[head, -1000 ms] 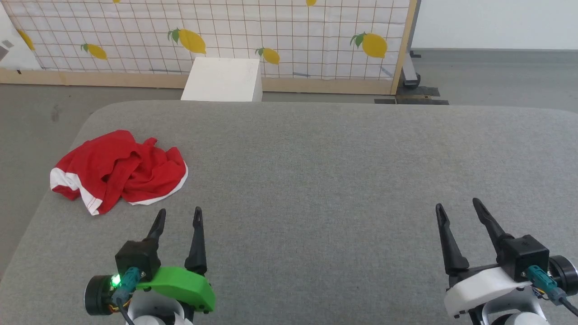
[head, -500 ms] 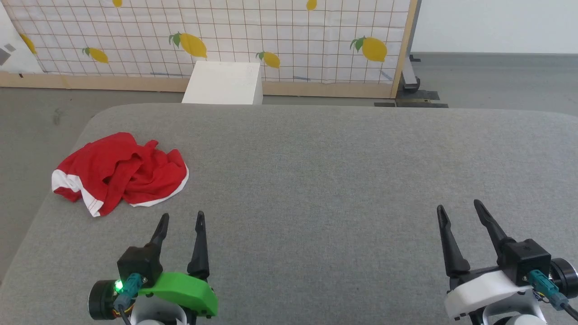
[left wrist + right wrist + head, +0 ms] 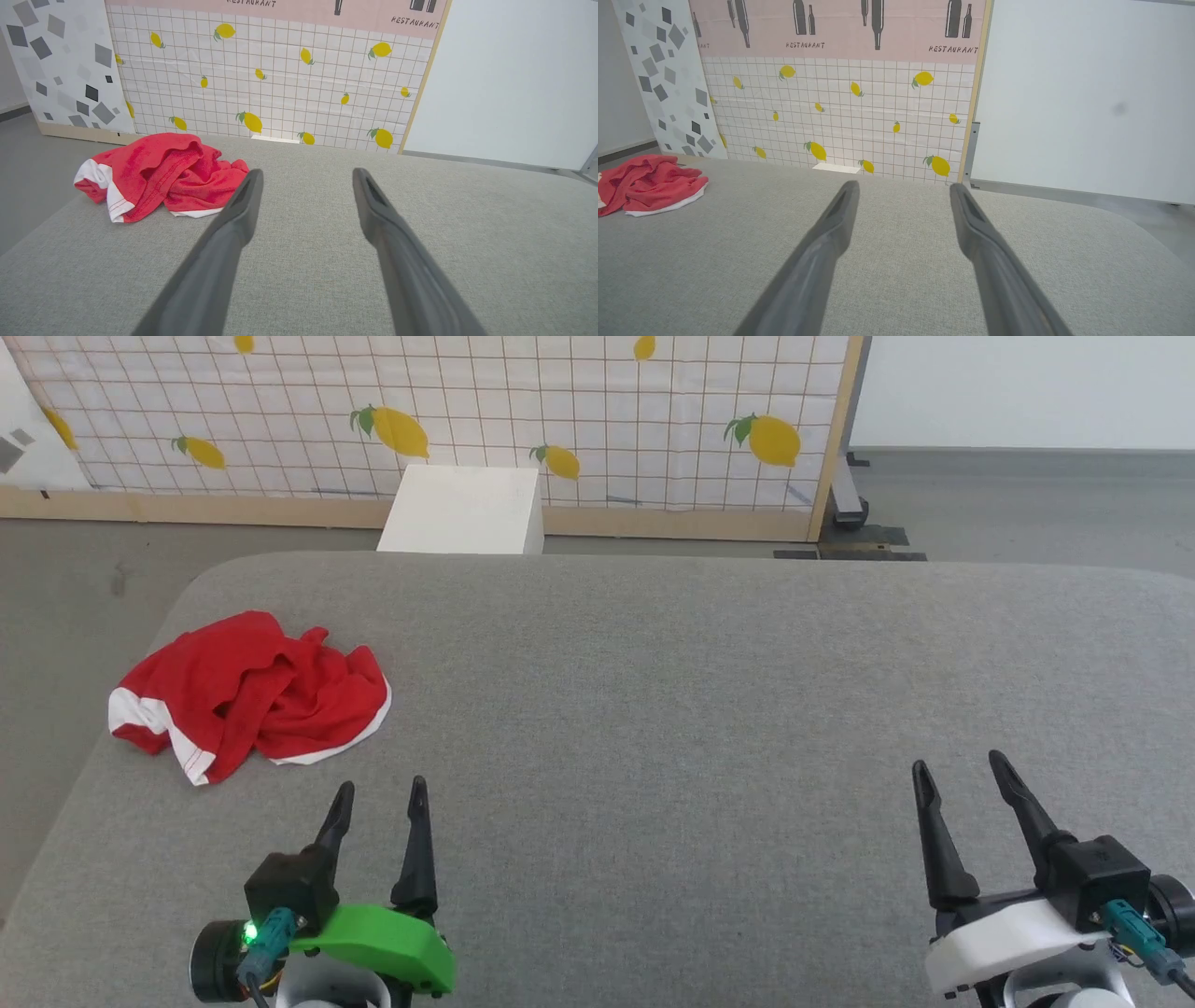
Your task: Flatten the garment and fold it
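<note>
The red shorts [image 3: 252, 695] lie crumpled in a heap near the left edge of the grey padded table [image 3: 672, 691], white trim showing at the front and left. In the left wrist view the shorts [image 3: 159, 172] sit ahead and to the left of the fingers. My left gripper [image 3: 381, 789] hovers open just in front of the heap, a little to its right, apart from it. My right gripper [image 3: 962, 767] is open at the lower right, far from the cloth. The right wrist view catches the shorts [image 3: 649, 184] at its far left edge.
A white box [image 3: 464, 509] stands on the floor behind the table's far edge. A lemon-patterned panel [image 3: 523, 420] with a wooden frame lines the back. The table's left edge [image 3: 93, 756] drops to grey floor close to the shorts.
Both grippers have stayed almost still. The head view has shifted a little. The shorts lie as before.
</note>
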Tool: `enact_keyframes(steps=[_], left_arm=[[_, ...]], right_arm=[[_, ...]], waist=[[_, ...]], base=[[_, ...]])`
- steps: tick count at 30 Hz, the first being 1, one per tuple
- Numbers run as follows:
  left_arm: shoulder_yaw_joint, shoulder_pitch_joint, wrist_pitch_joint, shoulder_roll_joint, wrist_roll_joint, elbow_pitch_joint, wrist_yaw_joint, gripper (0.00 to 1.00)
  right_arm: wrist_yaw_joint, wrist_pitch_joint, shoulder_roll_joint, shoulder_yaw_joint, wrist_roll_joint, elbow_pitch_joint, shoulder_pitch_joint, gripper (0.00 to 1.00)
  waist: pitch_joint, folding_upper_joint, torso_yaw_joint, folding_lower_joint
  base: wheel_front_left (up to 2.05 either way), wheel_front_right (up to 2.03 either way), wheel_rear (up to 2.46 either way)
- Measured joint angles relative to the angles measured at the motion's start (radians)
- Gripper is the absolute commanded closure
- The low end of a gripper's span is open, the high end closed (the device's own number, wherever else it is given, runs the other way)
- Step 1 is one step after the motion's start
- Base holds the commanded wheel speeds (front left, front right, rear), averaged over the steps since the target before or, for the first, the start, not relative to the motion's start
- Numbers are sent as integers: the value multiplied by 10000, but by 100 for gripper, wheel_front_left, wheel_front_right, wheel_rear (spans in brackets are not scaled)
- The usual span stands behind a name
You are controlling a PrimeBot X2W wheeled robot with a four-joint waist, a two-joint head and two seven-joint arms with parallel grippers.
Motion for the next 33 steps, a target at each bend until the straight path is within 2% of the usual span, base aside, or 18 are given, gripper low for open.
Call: enact_keyframes(steps=[20,27,33], left_arm=[[-257,-1,-395,-2,-385,255,0,0],[-320,-10,-533,-6,-389,368,-4,0],[-215,-8,-654,-8,-341,428,-19,0]], right_arm=[[0,-405,2,-173,29,100,62,0],[0,-537,4,-290,36,102,244,0],[0,-646,2,-230,192,109,256,0]], waist=[[-70,0,155,0],[-80,0,706,0],[-93,0,1541,0]], base=[[0,0,0],[0,0,0],[0,0,0]])
